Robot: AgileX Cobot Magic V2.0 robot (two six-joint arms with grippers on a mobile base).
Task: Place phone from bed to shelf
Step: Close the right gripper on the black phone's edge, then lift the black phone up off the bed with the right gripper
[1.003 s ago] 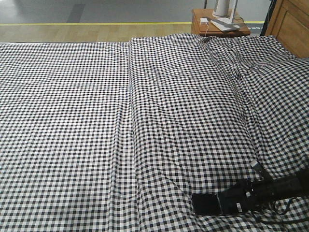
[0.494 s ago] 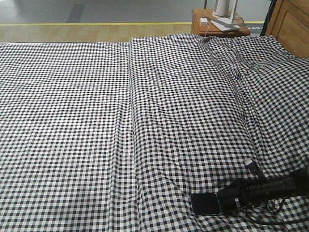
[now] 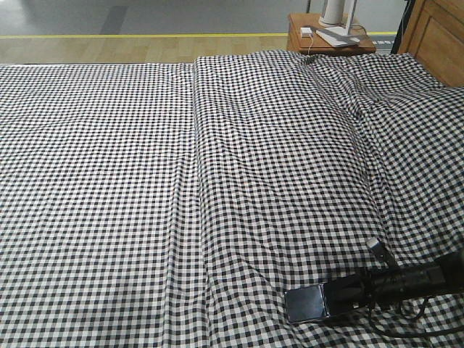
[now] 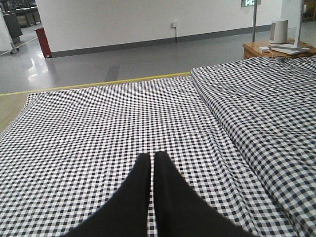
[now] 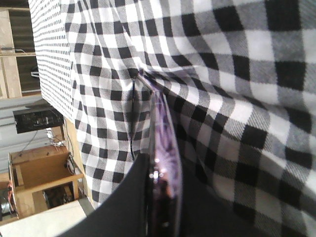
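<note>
The phone (image 3: 304,304) lies on the checked bed (image 3: 217,181) near its front right edge, its glossy face catching grey glare. My right gripper (image 3: 331,299) reaches in from the right and is shut on the phone's right end. In the right wrist view the phone (image 5: 165,133) shows edge-on, pinkish-purple, squeezed between my black fingers (image 5: 133,197), with the bed cloth (image 5: 237,74) right behind it. Pale wooden boards that may be the shelf (image 5: 37,173) appear at the left. My left gripper (image 4: 152,157) hovers shut and empty over the bed (image 4: 123,113).
A small brown nightstand (image 3: 330,38) with a white lamp base and a flat grey device stands past the bed's far right corner. A wooden panel (image 3: 438,36) borders the bed at the right. Grey floor with a yellow line (image 3: 145,35) lies beyond.
My right arm has edged slightly left. The phone has shifted a little left with it, and its face has turned from black to a grey sheen.
</note>
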